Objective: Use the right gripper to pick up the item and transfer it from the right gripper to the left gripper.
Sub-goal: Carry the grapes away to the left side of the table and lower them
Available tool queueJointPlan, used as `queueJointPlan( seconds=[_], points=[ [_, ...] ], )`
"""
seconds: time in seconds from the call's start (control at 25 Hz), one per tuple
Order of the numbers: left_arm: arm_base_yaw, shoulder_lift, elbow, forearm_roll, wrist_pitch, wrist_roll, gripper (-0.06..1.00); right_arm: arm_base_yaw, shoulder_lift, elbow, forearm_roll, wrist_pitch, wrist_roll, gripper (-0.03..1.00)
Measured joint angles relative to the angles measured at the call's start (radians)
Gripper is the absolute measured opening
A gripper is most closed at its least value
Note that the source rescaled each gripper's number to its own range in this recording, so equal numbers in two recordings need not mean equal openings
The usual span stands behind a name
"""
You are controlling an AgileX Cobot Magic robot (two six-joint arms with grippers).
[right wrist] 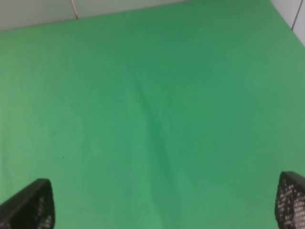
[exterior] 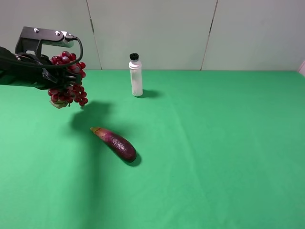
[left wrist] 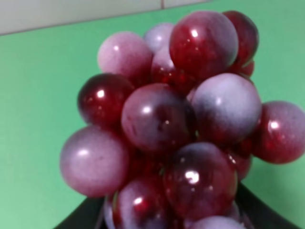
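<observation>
- The long bunch of glossy dark red and paler purple grapes (exterior: 67,78) hangs in the upper left of the overhead frame, clear of the green cloth table (exterior: 214,152), with its shadow on the cloth below it.
- The slim black left gripper (exterior: 59,76) with its looping cable is clamped on the bunch; in the left wrist picture the grapes (left wrist: 176,129) fill nearly the whole frame, with dark finger edges at the bottom.
- The right gripper (right wrist: 164,210) is absent from the overhead frame; its own wrist picture shows two mesh-faced fingertips (right wrist: 31,207) in the lower corners, spread wide over bare cloth, holding nothing.
- Judged from this, the hand-over itself is done: the bunch rests with the receiving arm alone.
- What remains, if anything, is to hold the grip steady; the dangling lower grapes could slip or swing.
- The purple eggplant (exterior: 116,143) left of centre and the white bottle with a black cap (exterior: 136,76) near the upper middle lie untouched.
</observation>
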Motion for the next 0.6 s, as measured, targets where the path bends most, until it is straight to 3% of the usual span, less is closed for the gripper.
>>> queueJointPlan(
  seconds=[0.6],
  points=[
    [0.000,0.222,0.002,-0.004,-0.049,-0.039,0.00,0.000,0.000,0.000,0.000,0.000,0.000,1.00]
  ],
)
